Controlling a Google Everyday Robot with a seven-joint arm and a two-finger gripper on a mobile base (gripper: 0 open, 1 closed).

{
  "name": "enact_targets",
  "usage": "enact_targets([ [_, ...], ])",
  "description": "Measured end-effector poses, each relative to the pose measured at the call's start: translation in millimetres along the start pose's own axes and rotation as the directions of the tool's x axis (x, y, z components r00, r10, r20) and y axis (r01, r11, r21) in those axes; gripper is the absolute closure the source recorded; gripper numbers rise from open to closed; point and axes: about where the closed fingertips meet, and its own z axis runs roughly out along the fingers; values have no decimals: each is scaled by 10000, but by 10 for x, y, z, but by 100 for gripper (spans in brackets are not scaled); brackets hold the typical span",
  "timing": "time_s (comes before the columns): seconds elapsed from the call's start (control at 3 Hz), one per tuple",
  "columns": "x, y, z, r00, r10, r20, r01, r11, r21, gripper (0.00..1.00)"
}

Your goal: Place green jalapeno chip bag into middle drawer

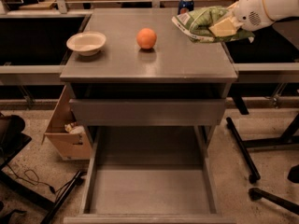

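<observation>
The green jalapeno chip bag (pixel 202 23) is a wrinkly green bag with pale print, held up in the air above the right rear part of the counter top (pixel 149 59). My gripper (pixel 220 28) comes in from the upper right on a white arm and is shut on the bag's right side, its pale fingers (pixel 224 27) pressed on the bag. The middle drawer (pixel 149 190) is pulled wide open at the bottom of the view, with a flat bare grey floor and low walls. It lies well below and in front of the bag.
An orange (pixel 146 38) and a white bowl (pixel 86 43) sit on the counter. A blue soda can (pixel 186 3) stands at the back behind the bag. A shut drawer with a tall grey front (pixel 147 111) sits above the open one. A cardboard box (pixel 65 132) stands at the left, black chair legs (pixel 245 148) at the right.
</observation>
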Motion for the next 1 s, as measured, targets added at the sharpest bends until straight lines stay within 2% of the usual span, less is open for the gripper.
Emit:
enact_targets([
  [0.33, -14, 506, -486, 9961, -216, -851, 243, 9992, 310, 100],
  [0.67, -14, 506, -486, 9961, -216, -851, 243, 9992, 310, 100],
  [1.0, 67, 757, -390, 9971, -138, -745, 138, 9999, -1, 100],
])
